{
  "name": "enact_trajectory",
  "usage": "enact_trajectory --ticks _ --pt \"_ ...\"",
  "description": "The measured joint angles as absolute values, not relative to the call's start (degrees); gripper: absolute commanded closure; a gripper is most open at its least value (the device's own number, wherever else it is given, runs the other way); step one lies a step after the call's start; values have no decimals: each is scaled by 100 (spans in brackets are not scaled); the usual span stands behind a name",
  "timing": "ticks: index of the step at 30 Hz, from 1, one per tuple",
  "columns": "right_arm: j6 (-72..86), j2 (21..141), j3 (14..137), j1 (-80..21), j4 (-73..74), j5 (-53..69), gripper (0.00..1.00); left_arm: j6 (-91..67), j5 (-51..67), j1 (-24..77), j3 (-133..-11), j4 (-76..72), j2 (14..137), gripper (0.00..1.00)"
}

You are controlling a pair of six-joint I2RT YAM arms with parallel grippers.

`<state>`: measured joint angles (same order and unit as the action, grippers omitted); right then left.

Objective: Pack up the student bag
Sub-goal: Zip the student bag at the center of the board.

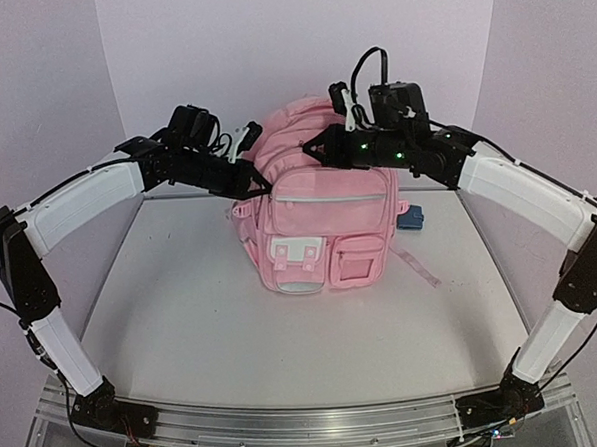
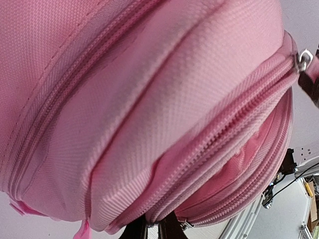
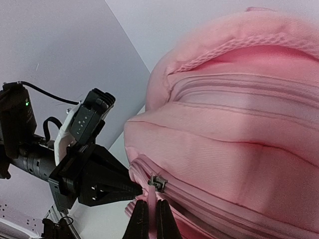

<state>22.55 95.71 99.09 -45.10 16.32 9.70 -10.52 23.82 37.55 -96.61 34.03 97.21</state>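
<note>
We note both arms are built alike: the left arm (image 1: 82, 200) and right arm (image 1: 522, 187) carry long white shells between chunky black joints. A black cable (image 1: 370, 60) loops above the right wrist, and small green lights (image 1: 397, 156) glow on its housing. The left claw (image 3: 137, 188) is a black wedge with pale screw heads; the right claw (image 3: 152, 219) shows slim dark fingers.

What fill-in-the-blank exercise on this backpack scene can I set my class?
1. The student bag stands upright and is coloured ____.
2. The right end effector is ____ on the zipper pull.
3. The small object at the bag's side is coloured ____.
Missing words: pink; shut; blue.
</note>
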Motion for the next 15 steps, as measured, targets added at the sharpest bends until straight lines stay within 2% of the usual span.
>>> enact_trajectory --ticks 4,5,8,15 --pt "2257 9857 10014 -4747 1467 685 100 -1063 2361 3794 -9661 3375 9718 57" --pt "2255 9865 10014 -4768 1449 632 100 -1052 2338 3800 -9645 3347 9697 52" --pt "2247 9866 10014 -4797 1422 493 100 -1008 2186 3819 -9439 3246 9438 46" --pt "2216 9865 10014 -4805 1417 401 100 -746 1705 3742 -9353 3154 8648 44"
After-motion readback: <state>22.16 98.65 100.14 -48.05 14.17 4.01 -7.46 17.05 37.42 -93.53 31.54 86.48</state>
